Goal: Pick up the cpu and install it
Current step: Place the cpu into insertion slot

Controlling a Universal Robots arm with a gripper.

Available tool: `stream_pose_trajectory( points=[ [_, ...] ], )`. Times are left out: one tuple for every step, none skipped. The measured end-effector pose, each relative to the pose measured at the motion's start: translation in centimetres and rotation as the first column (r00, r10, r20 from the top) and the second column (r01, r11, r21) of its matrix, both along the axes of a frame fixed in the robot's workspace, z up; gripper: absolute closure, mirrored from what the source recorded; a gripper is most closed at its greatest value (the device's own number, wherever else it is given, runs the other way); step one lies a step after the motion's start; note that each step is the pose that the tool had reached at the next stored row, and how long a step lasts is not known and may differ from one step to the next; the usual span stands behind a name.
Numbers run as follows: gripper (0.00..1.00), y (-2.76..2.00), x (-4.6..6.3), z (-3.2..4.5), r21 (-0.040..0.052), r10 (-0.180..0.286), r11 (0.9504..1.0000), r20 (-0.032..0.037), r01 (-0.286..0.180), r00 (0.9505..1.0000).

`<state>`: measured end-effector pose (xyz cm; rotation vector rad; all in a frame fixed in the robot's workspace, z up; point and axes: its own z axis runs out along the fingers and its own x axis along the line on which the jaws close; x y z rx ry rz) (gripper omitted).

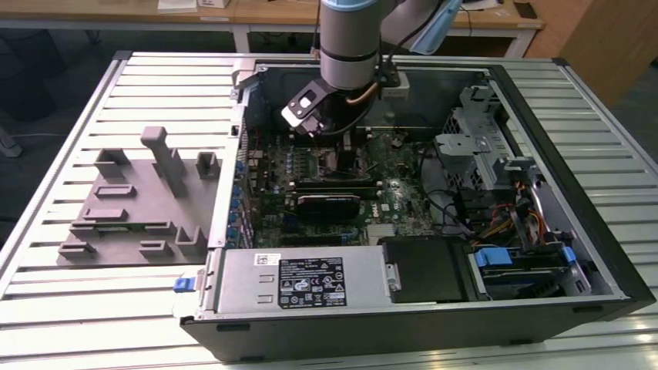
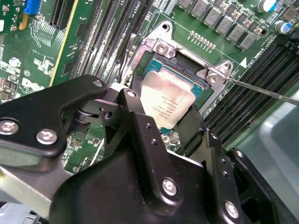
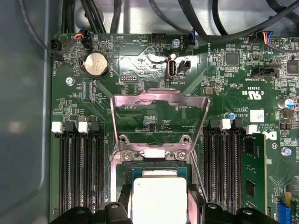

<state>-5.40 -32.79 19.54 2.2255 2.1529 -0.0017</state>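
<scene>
Pinched, apparently, between the two fingers of the black pincer (image 2: 161,111), by two opposite edges: the small flat square silvery-topped cpu (image 2: 164,95), right at the open steel-framed socket (image 2: 161,46) of the green motherboard (image 2: 42,70); cannot tell whether seated or just above. Probably light, stiff and smooth, yet delicate on the underside, so best taken by the thin rim, kept level, squeezed gently. Housed in the black computer case (image 1: 411,327), toward its far edge, on the slatted metal bench (image 1: 62,308).
</scene>
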Motion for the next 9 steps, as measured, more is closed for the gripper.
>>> stream_pose_trajectory(
  points=[
    [0.45, 0.00, 0.00, -0.09, -0.0001, 0.000, 1.0000, -0.0001, 0.000, 1.0000],
    [0.45, 0.00, -0.01, -0.16, -0.0001, 0.000, 1.0000, 0.0000, 0.000, 1.0000],
    [0.45, 0.02, -0.03, -0.21, 0.0000, 0.000, 1.0000, 0.0000, 0.000, 1.0000],
    [0.45, 0.04, -0.04, -0.24, -0.0001, 0.000, 1.0000, -0.0001, 0.000, 1.0000],
    [0.45, 0.06, -0.04, -0.26, -0.0002, 0.000, 1.0000, -0.0001, 0.000, 1.0000],
    [0.45, 0.09, -0.04, -0.29, -0.0002, 0.000, 1.0000, -0.0001, 0.000, 1.0000],
    [0.45, 0.12, -0.05, -0.32, -0.0001, 0.000, 1.0000, -0.0001, 0.000, 1.0000],
    [0.45, 0.15, -0.06, -0.34, -0.0002, 0.000, 1.0000, -0.0001, 0.000, 1.0000],
    [0.45, 0.18, -0.07, -0.36, -0.0003, 0.000, 1.0000, -0.0002, 0.000, 1.0000]
  ],
)
